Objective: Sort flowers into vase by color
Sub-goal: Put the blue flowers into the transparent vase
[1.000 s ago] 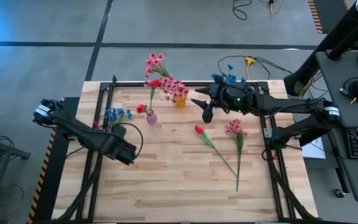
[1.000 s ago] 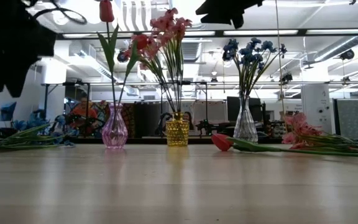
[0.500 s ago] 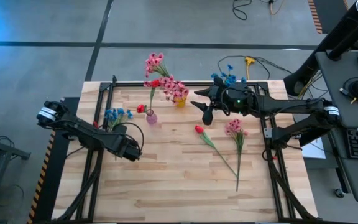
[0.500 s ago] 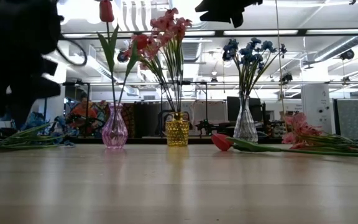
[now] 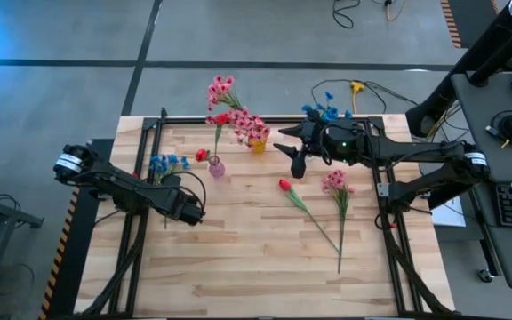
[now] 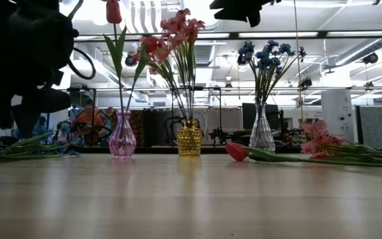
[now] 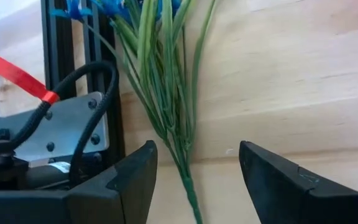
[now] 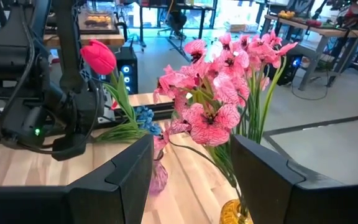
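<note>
The left gripper (image 5: 188,210) has slid toward the table's middle since a second ago, its jaws apart and holding nothing. The blue flower (image 7: 143,56) lies flat at the table's left edge, stem running lengthwise straight between those jaws. The left arm is far nearer; the right gripper (image 5: 297,165) hovers open by the vases.

High view looking straight down over the whole pale wooden bench (image 5: 238,258). Low view sitting at bench level, facing the room. Left wrist view hovering close over green stems (image 7: 160,93). Right wrist view and low view both catching the pink glass vase (image 8: 158,174) (image 6: 122,143).
</note>
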